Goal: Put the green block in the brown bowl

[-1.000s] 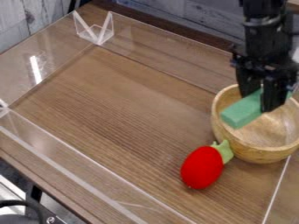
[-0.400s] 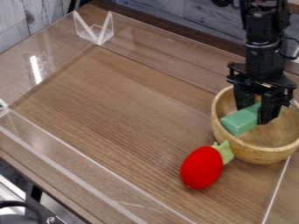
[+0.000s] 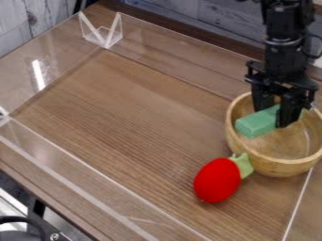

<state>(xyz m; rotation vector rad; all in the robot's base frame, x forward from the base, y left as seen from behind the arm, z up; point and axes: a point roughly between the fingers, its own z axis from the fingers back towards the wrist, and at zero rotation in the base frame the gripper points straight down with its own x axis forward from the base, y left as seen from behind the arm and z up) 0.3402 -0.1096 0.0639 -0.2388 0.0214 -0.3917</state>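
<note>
The green block [image 3: 258, 123], a flat light-green bar, hangs tilted inside the brown bowl [image 3: 255, 158] at the right edge of the wooden table. My gripper [image 3: 281, 113] reaches down from above into the bowl's mouth. Its dark fingers are shut on the block's upper right end, and the lower left end sticks out toward the bowl's left wall. Whether the block touches the bowl's floor is hidden by the rim.
A red strawberry-like toy [image 3: 217, 180] with a green stem lies against the bowl's front left side. Low clear plastic walls [image 3: 51, 71] fence the wooden tabletop, with a clear bracket [image 3: 101, 30] at the back left corner.
The gripper carried the green block down into the bowl, then came up a little with the block still between its fingers. The bowl and the red toy stayed put.
</note>
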